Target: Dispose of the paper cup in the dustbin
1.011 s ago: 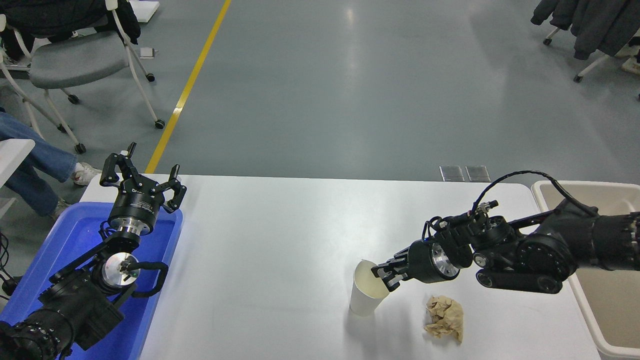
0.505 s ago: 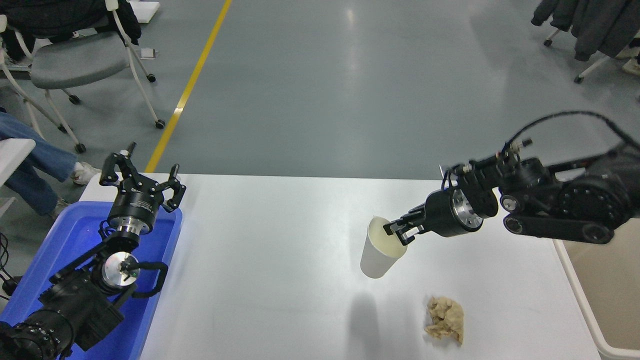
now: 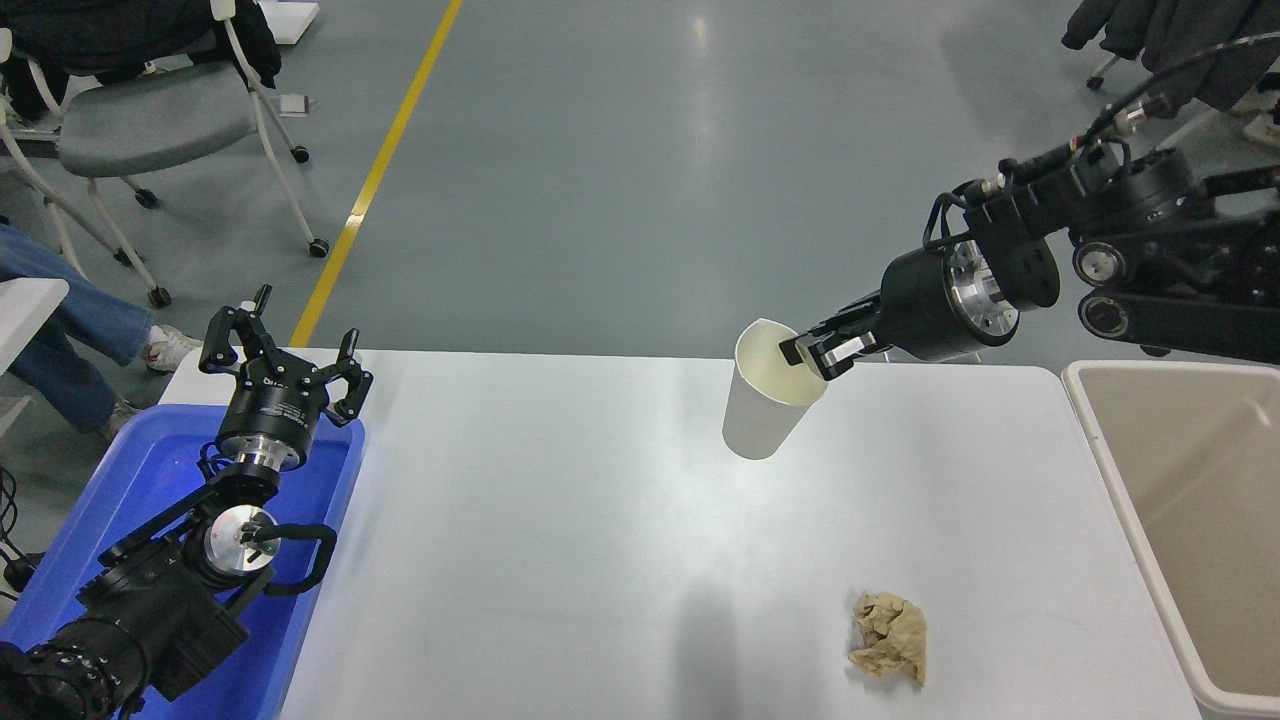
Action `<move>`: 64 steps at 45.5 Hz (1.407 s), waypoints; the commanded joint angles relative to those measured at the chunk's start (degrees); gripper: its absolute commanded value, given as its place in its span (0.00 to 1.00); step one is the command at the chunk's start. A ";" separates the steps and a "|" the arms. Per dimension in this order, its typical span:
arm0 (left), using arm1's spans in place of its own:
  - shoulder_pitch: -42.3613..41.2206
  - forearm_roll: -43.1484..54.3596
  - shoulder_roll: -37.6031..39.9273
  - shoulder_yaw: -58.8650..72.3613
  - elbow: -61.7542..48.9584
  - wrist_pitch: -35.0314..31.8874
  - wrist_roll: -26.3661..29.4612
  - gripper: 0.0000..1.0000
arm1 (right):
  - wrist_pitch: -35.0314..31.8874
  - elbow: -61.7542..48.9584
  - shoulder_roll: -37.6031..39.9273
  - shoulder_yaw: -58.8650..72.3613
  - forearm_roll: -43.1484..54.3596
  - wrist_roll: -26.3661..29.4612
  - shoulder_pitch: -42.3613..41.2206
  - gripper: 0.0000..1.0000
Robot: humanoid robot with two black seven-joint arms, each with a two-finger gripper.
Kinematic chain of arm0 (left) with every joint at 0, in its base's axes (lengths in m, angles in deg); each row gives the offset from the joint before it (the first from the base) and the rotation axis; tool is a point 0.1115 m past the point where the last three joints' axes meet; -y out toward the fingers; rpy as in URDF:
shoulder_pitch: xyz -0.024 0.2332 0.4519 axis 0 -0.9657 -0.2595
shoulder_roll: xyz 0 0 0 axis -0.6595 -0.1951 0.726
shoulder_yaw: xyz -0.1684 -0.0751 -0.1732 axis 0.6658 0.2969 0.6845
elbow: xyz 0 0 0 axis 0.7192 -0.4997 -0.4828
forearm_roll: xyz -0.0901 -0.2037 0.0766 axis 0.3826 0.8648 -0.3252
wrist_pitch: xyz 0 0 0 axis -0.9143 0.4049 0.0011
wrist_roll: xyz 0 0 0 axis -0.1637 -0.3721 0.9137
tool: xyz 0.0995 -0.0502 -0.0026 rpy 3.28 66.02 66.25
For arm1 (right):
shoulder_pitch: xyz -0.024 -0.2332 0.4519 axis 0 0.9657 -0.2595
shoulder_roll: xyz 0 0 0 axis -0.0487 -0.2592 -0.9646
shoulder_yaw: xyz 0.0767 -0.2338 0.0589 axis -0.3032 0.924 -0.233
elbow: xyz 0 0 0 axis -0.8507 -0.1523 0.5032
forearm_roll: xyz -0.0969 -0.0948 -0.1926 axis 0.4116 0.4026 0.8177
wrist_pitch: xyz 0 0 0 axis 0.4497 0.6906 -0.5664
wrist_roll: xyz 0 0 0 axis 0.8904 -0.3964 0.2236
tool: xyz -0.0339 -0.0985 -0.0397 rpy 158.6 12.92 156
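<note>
My right gripper [image 3: 812, 356] is shut on the right side of the rim of the white paper cup [image 3: 762, 410] and holds it tilted, its open top leaning to the right, high above the table's far middle. The cup's cream inside shows. The beige dustbin [image 3: 1180, 520] stands at the table's right edge, to the right of and below the raised cup. My left arm is parked at the lower left, its gripper [image 3: 283, 345] open over the blue tub.
A crumpled tan paper ball [image 3: 890, 635] lies on the white table [image 3: 560, 560] near the front right. A bright blue tub [image 3: 140, 500] stands at the left edge. Chairs and a person's legs [image 3: 60, 330] are on the floor at the far left.
My right gripper has lifted the paper cup from the table beside the paper ball, up and away from me. The left arm has not moved.
</note>
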 commanded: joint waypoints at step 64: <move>0.00 0.00 0.09 0.00 0.00 0.00 0.00 1.00 | 12.90 -18.19 40.37 -2.18 -0.62 -0.38 30.60 0.00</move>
